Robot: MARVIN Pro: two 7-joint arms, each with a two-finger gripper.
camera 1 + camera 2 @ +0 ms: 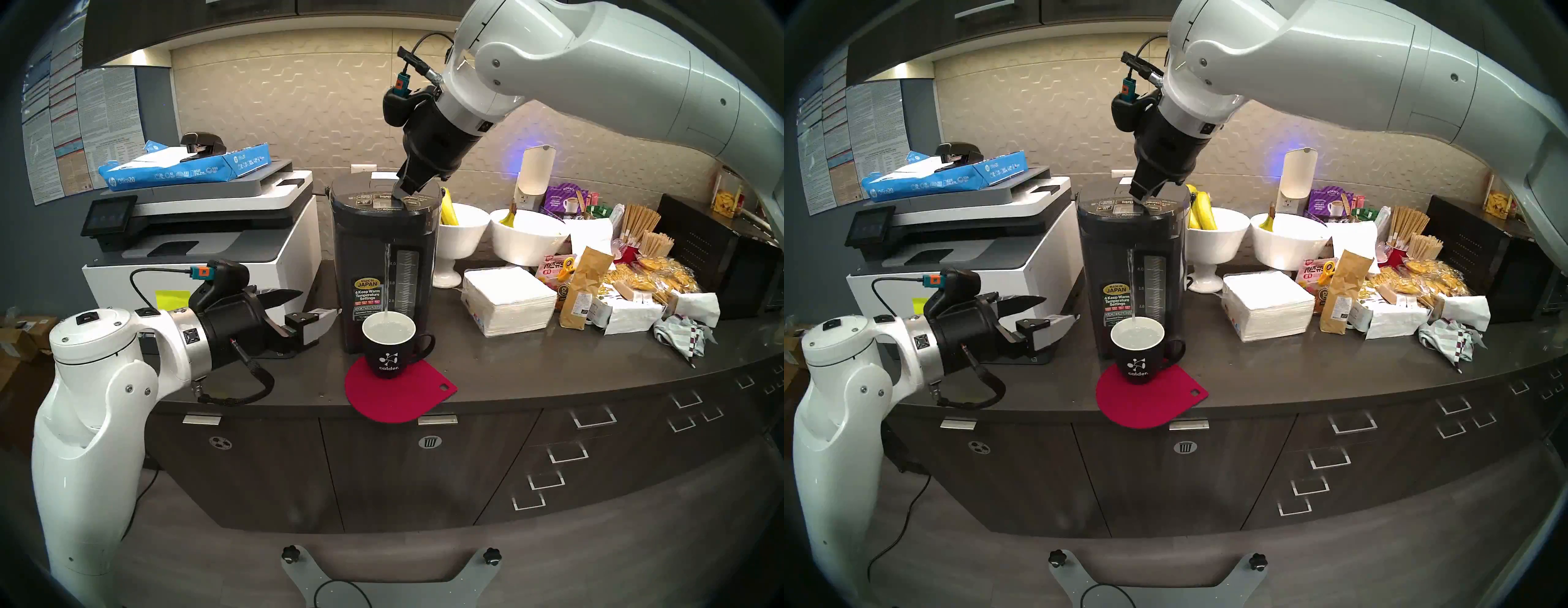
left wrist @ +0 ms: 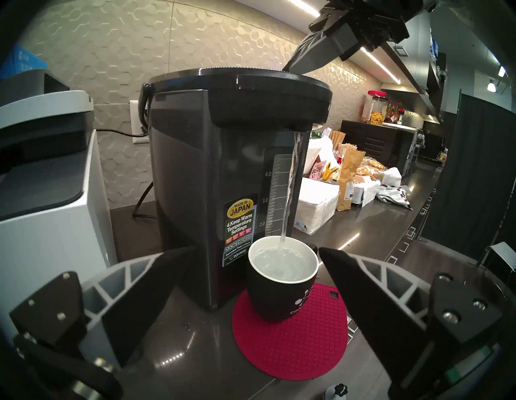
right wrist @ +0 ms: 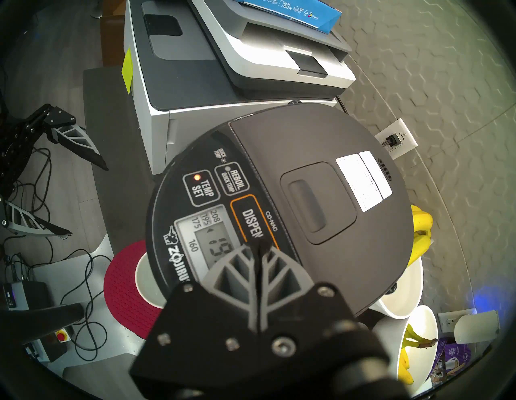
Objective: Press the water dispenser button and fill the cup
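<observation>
The dark water dispenser (image 1: pixel 384 263) stands mid-counter. My right gripper (image 3: pixel 258 245) is shut, its joined tips resting on the orange-edged DISPENSE button (image 3: pixel 250 222) on the top panel (image 1: pixel 1132 206). A stream of water (image 2: pixel 290 190) falls from the spout into the black "calder" cup (image 1: pixel 388 348), which sits on a red mat (image 1: pixel 399 390) under the spout and is largely full (image 2: pixel 282 265). My left gripper (image 1: pixel 316 305) hangs open to the left of the dispenser, apart from the cup, nothing between its fingers (image 2: pixel 360 296).
A white-and-grey printer (image 1: pixel 203 246) with a blue paper ream stands left of the dispenser. White bowls with bananas (image 1: pixel 462 225), a napkin stack (image 1: pixel 509 301), snack bags and stir sticks crowd the counter's right side. Drawers line the front below.
</observation>
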